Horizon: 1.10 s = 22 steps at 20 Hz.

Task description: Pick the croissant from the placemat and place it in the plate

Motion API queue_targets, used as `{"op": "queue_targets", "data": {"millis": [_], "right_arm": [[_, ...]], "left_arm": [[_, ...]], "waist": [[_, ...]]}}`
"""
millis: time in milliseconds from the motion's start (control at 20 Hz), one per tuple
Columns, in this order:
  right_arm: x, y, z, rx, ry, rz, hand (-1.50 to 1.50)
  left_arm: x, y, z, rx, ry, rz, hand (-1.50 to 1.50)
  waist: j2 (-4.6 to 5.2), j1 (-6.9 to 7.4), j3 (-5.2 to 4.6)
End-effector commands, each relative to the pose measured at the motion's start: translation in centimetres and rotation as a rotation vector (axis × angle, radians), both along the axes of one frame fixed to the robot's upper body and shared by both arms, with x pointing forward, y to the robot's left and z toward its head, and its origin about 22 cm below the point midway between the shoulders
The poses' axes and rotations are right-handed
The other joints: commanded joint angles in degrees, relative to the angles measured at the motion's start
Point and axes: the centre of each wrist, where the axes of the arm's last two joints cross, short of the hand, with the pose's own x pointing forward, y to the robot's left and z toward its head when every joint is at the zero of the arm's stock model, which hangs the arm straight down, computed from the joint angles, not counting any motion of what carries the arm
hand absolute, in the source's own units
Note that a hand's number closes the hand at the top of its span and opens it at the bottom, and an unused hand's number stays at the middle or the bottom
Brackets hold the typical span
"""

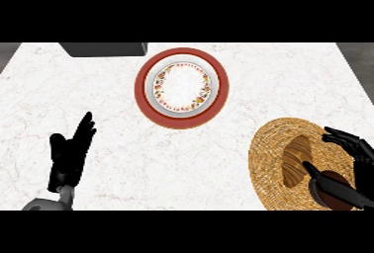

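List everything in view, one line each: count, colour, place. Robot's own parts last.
counter: one, white marbled, fills the view.
plate: one, white with a floral ring and a broad red rim, upper middle, nothing on it.
box: one, dark grey, at the far edge, left of the plate, cut off by the view.
placemat: one, round woven straw, tan, lower right.
croissant: one, brown, lying on the placemat.
left hand: one, black, open with fingers up, resting at lower left, apart from everything.
right hand: one, black, open, over the placemat's right side, with its thumb beside the croissant.
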Motion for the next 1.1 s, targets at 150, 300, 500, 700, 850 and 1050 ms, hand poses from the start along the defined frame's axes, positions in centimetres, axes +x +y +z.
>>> {"op": "queue_targets", "data": {"millis": [150,300,500,700,850,1050], "right_arm": [[-1.0,-3.2,-0.3,-0.356,0.106,0.120,-1.50],[-2.1,-3.6,1.1,-0.539,0.174,0.048,-1.50],[-0.3,-3.2,6.3,-0.671,0.271,0.075,-1.50],[0.2,-2.3,7.7,-0.766,0.433,0.149,-1.50],[1.8,-1.8,8.2,-0.796,0.566,0.201,-1.50],[3.7,0.0,8.4,-0.796,0.635,0.264,-1.50]], "left_arm": [[0.0,-0.7,-0.3,0.000,-0.007,-0.014,0.00],[0.3,-0.7,0.2,0.007,-0.016,-0.011,0.00],[0.3,-2.0,-0.3,-0.021,0.009,0.008,0.00],[0.3,-1.4,-0.2,0.005,0.006,-0.011,0.00],[0.5,-2.3,1.0,0.008,-0.016,-0.020,0.00],[1.1,-1.4,-0.1,0.010,-0.019,-0.021,0.00]], "waist": [[0.19,1.53,-0.08],[0.07,1.04,-0.16],[0.03,0.89,-0.23],[0.04,1.09,-0.18],[0.16,1.99,-0.12],[0.22,1.54,-0.10]]}}
